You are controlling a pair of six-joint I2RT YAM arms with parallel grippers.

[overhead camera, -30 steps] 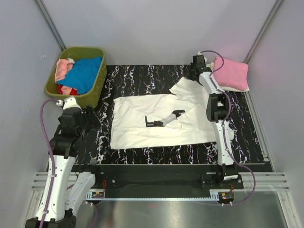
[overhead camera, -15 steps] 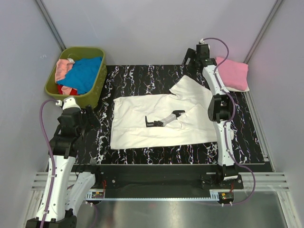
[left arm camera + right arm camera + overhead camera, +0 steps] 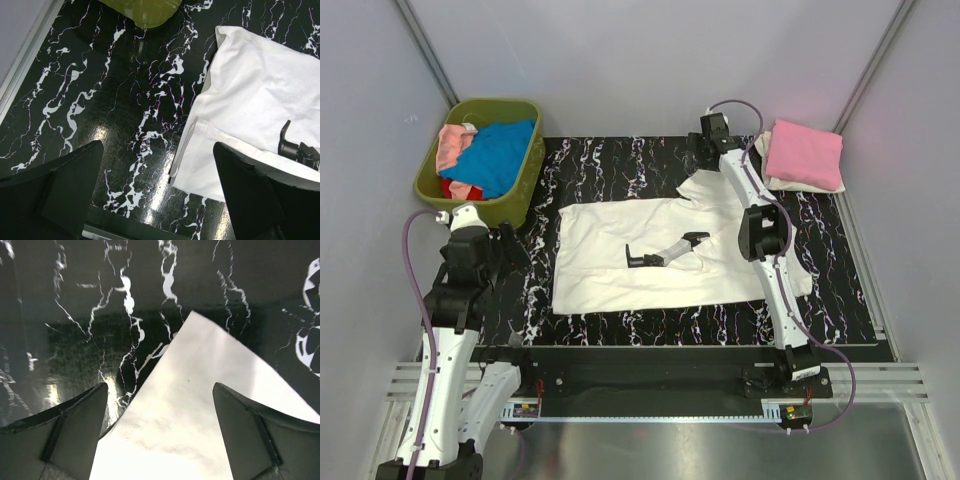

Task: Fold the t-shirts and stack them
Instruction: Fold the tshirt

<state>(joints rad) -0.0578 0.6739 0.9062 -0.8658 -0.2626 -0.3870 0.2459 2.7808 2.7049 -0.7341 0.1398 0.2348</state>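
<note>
A white t-shirt (image 3: 620, 265) with a black-and-grey robot-arm print (image 3: 665, 250) lies spread flat on the black marbled table. My right gripper (image 3: 700, 152) hangs open over the shirt's far right sleeve (image 3: 200, 405), with nothing held between its fingers (image 3: 80, 420). My left gripper (image 3: 157, 145) is open above bare table, just left of the shirt's left edge (image 3: 250, 100). A folded pink t-shirt (image 3: 805, 150) rests on a cream one (image 3: 767, 172) at the back right. Blue (image 3: 500, 155), pink (image 3: 450, 145) and red (image 3: 455, 188) shirts fill the basket.
The olive-green basket (image 3: 525, 185) stands at the back left corner of the table; its rim (image 3: 142, 10) shows at the top of the left wrist view. Grey walls close in both sides. A metal rail runs along the near edge (image 3: 650, 385).
My right gripper has opened, letting go of the sleeve, and swung left, away from the pink stack. The left arm has not moved.
</note>
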